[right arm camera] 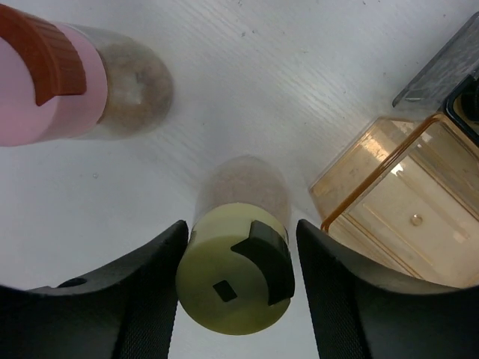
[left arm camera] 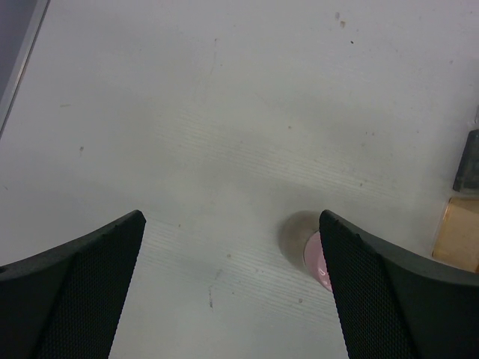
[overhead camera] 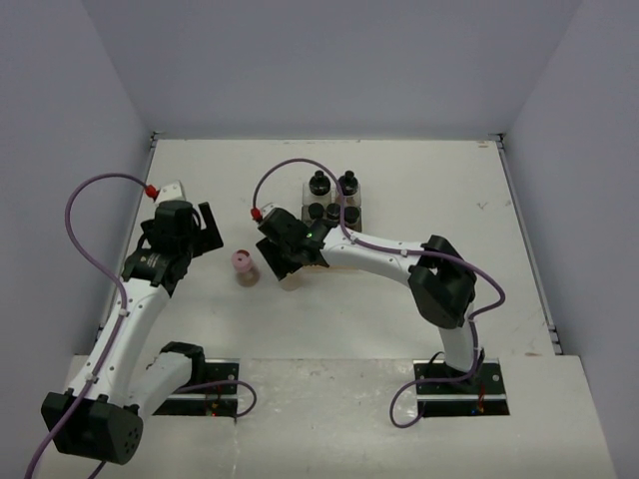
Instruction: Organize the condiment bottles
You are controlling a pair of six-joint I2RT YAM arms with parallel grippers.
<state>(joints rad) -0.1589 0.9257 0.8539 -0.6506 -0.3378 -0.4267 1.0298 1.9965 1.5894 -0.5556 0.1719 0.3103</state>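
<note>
Top external, five black-capped jars (overhead camera: 318, 183), one pink-capped (overhead camera: 245, 267), left jaws apart, right clasping yellow-green-capped (right arm camera: 234, 278)

Right tool (right arm camera: 241, 224): black fingers. Between them is the yellow-green jar (right arm camera: 236, 280), with a yellow-green cap, black tab and beige contents. Left of the tool is the pink jar (right arm camera: 45, 97), with a pink cap, red-brown ribbed piece and brownish contents. Right of it, the rack (right arm camera: 397, 202) is translucent amber with a grey edge. Desk (right arm camera: 262, 67) is white with faint streaks. Left tool (left arm camera: 230, 221): black fingers, fine mesh pattern.
</note>
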